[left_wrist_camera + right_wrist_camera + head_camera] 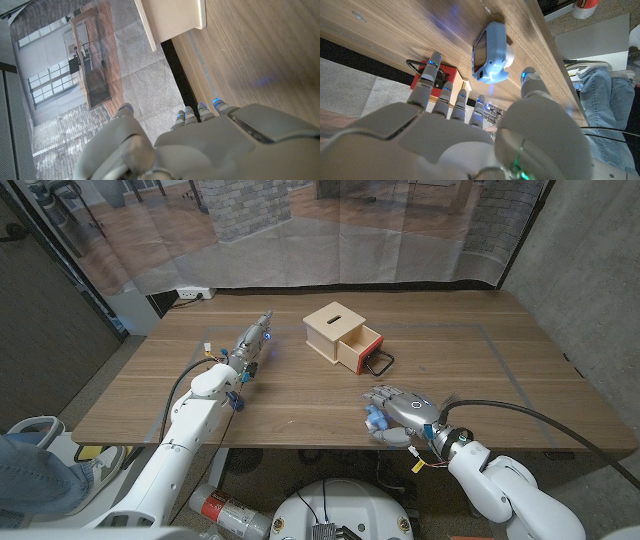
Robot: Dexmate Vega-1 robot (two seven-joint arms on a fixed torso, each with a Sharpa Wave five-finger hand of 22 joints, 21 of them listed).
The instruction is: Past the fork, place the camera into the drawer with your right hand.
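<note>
**Blue camera waits beside the right hand, drawer standing open**

Pale blue plastic, the camera (491,51) lies on the wood in the upper middle of the right wrist view, its screen face turned toward the lens. In the head view it is the small blue shape (375,418) at lower centre, just beside the right hand (402,414) and partly masked by it. That hand has its fingers (451,97) spread and reaching toward the camera with the thumb set off to one side. It looks poised for a grasp, not yet closed on anything; nothing is between the fingers, and whether a fingertip touches the camera I cannot tell.

The drawer (362,348), red-fronted with a black wire handle, is pulled out of its light wooden box (333,325) in the upper centre of the head view, well apart from the camera. It is probably left open so the camera can go straight in from above.

The left hand (252,340) hovers left of centre in the head view with fingers extended together above the table (480,380), holding nothing and apparently parked clear of the work. No fork can be made out. A person's jeans-clad leg (612,100) sits at the right edge of the right wrist view.
</note>
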